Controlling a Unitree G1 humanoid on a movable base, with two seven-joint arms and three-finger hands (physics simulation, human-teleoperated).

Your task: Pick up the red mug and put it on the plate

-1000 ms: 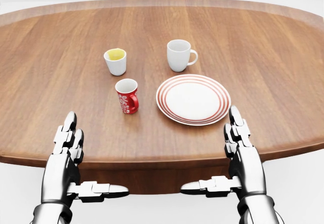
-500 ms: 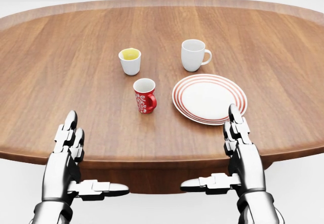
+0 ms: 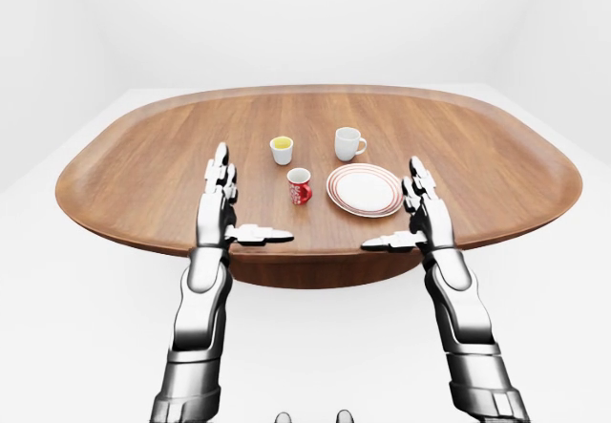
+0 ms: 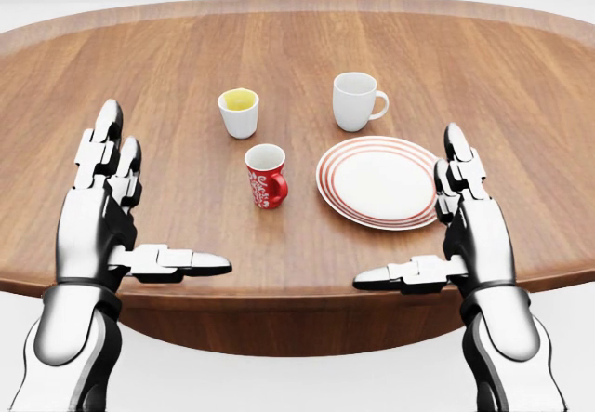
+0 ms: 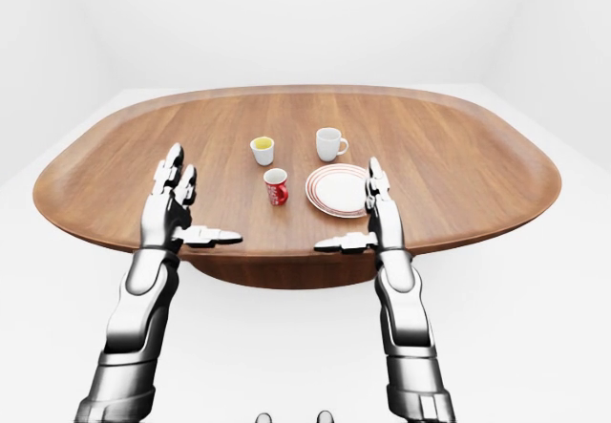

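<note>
Both hands up, fingers spread wide, nothing held. Red mug [image 4: 265, 176] sits on the tabletop [image 4: 139, 77], between left hand [image 4: 102, 212] & right hand [image 4: 460, 235], just left of the plate [image 4: 379, 181]. Reach step, I think; next a hand must close round the mug w/o tipping it.

Count on the oval brown wooden counter [image 4: 112, 86]: three drinking vessels, one plate.
- 1 red ceramic mug with white pattern and a handle [image 4: 266, 177]
- 1 plain white ceramic mug with a handle [image 4: 356, 101]
- 1 small white handleless cup, yellow inside [image 4: 239, 112]
- 1 round white plate with red concentric rim rings [image 4: 382, 181]

Robot side: 2 silver five-finger hands, left hand [image 4: 104, 209] and right hand [image 4: 468, 226], each with fingers spread.

Total: 4 loose items, 1 counter, 2 hands.
</note>
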